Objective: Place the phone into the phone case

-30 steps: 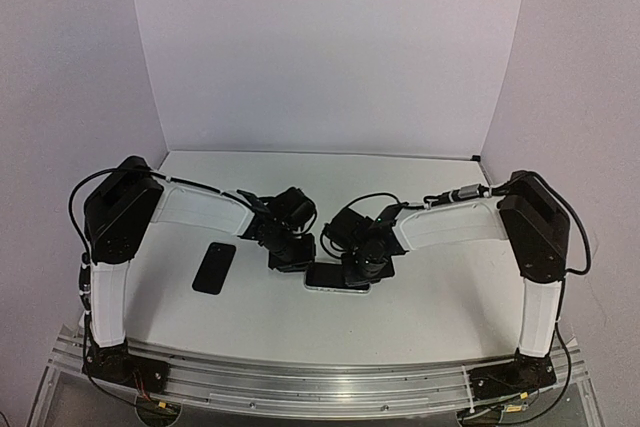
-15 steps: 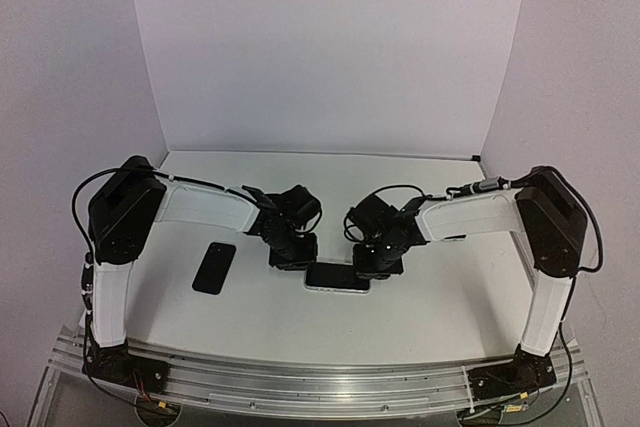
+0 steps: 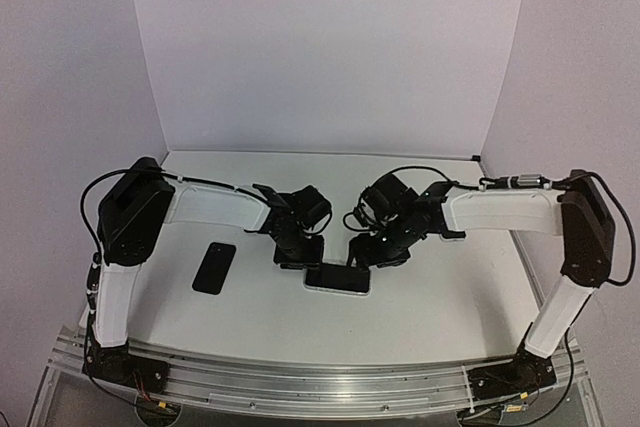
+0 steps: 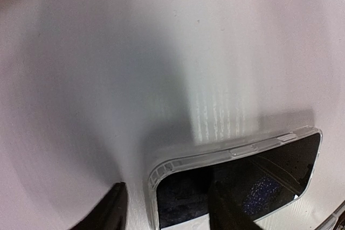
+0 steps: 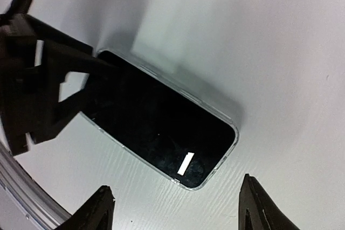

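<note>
The phone (image 3: 337,277), black screen up, lies inside the clear phone case (image 3: 309,285) on the white table near the front middle. My left gripper (image 3: 300,259) hovers at its left end, open; in the left wrist view the left gripper (image 4: 170,211) straddles a corner of the case (image 4: 237,152), one finger over the phone (image 4: 269,179). My right gripper (image 3: 372,255) is just behind the phone's right end, open and apart from it. The right wrist view shows the right gripper (image 5: 178,208) with wide jaws near the phone (image 5: 156,127) in its case (image 5: 233,127).
A flat black rectangle (image 3: 214,267) lies on the table to the left of the left gripper. The left gripper's black fingers (image 5: 38,95) show at the phone's far end in the right wrist view. White walls stand behind and at both sides.
Both grippers have opened. The right gripper has lifted off the phone. The left gripper has barely moved. The phone has stayed put.
</note>
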Robot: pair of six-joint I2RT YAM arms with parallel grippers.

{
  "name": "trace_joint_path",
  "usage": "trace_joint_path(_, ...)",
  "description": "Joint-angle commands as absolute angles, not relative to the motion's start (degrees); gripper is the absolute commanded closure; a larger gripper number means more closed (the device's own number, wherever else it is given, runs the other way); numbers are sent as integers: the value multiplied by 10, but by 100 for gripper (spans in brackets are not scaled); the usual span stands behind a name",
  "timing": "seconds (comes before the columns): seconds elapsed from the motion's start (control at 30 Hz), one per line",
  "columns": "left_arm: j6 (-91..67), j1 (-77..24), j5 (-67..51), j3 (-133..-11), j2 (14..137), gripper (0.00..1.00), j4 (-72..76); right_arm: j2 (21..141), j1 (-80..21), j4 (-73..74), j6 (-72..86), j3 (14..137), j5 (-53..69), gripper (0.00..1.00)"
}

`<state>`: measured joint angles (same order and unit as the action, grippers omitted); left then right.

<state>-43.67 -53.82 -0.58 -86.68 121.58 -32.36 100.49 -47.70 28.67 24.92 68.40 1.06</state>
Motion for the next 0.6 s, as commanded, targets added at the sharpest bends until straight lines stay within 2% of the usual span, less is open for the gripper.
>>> trace_joint_path(0.0, -411, -543, 51, -922, 1182, 38, -361, 948, -471, 298, 63, 681, 64, 29)
trace_joint_path(0.1, -404, -543, 76, -933, 1126, 15, -354, 938, -471, 300, -59, 675, 102, 17)
trace_joint_path(0.17, -403, -543, 87, -920, 1077, 2, -341, 943, -471, 310, -135, 682, 126, 13)
trace_joint_path(0.33, -432, -543, 143, -787, 919, 0, -305, 979, -475, 312, -284, 699, 115, 11)
trace_joint_path(0.57, -556, -542, 215, -553, 701, 0, -352, 1075, -478, 317, -354, 758, 75, 9)
